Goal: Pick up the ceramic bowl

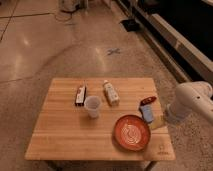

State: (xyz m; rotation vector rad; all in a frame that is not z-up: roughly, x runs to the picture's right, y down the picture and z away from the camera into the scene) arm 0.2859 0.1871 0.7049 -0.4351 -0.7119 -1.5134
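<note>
My gripper (160,121) is at the right side of the counter (60,135), well above the wood, just beside the right rim of the ceramic bowl (131,133). I cannot tell if my gripper is wide or narrow, and I cannot tell if it touches the bowl. My white arm (192,102) comes in from the right edge of the view and bends down to it.

The ceramic bowl sits upright on the counter, near the front right corner. It is round and orange-red, with a pale swirl inside. It is the biggest thing here.

A small blue and red pack (147,109) stands just behind the bowl, close to my gripper. A white cup (92,106) stands near the middle of the counter. Behind the cup, a dark bar (80,95) lies on the left and a pale bottle (110,93) lies on the right.
</note>
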